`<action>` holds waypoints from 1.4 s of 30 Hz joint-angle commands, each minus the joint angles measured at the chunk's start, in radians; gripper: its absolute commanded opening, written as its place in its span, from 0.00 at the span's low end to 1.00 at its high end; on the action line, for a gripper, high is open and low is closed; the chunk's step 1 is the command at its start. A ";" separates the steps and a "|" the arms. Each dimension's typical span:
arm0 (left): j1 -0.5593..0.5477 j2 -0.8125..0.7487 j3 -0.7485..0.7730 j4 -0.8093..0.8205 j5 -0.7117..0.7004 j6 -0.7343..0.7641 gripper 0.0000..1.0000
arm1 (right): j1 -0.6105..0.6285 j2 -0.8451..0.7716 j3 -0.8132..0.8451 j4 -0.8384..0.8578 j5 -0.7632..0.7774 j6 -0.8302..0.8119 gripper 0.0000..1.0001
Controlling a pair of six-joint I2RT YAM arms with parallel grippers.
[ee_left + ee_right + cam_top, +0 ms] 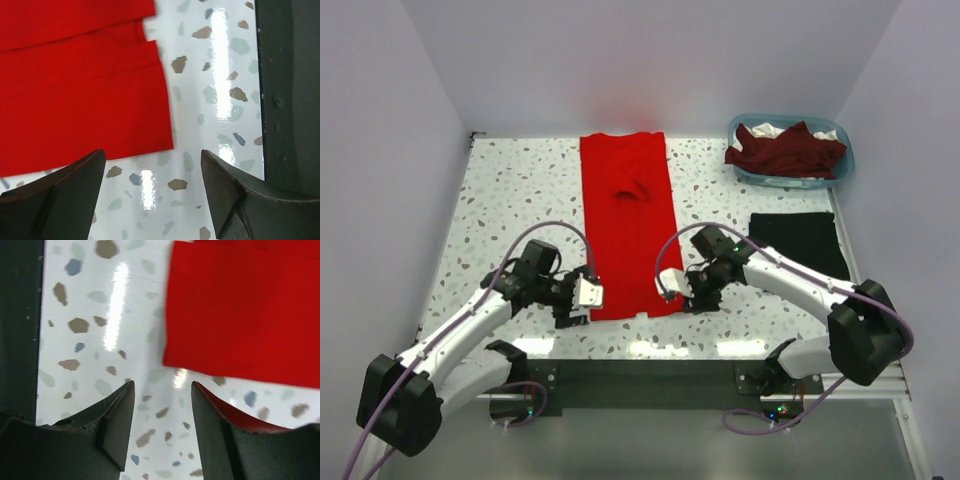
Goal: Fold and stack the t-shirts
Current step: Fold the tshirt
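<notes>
A bright red t-shirt [628,225] lies flat in the middle of the table, folded into a long narrow strip running front to back. My left gripper [583,298] hovers by its near left corner, and my right gripper [680,290] by its near right corner. In the left wrist view the left gripper [152,167] is open over bare table, just short of the red cloth [75,90]. The right gripper [162,395] is open too, the red hem [245,310] just ahead of it. A folded black t-shirt [800,243] lies at the right. A dark maroon t-shirt [785,150] is heaped in the basket.
The light blue plastic basket [843,170] stands at the back right corner, with some white cloth under the maroon tee. The table's dark near edge [290,100] runs close to both grippers. White walls close in the table on three sides.
</notes>
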 commanded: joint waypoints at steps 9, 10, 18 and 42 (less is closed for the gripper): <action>-0.156 0.056 -0.154 0.231 -0.154 0.084 0.75 | 0.091 0.069 -0.116 0.261 0.044 -0.211 0.48; -0.160 0.056 -0.162 0.244 -0.161 0.084 0.75 | 0.092 0.076 -0.118 0.261 0.054 -0.219 0.48; -0.194 0.149 -0.176 0.333 -0.230 0.065 0.63 | 0.097 0.147 -0.148 0.282 0.083 -0.262 0.44; -0.268 -0.053 -0.013 0.057 -0.149 -0.100 0.00 | 0.189 -0.117 -0.164 0.175 0.040 0.019 0.00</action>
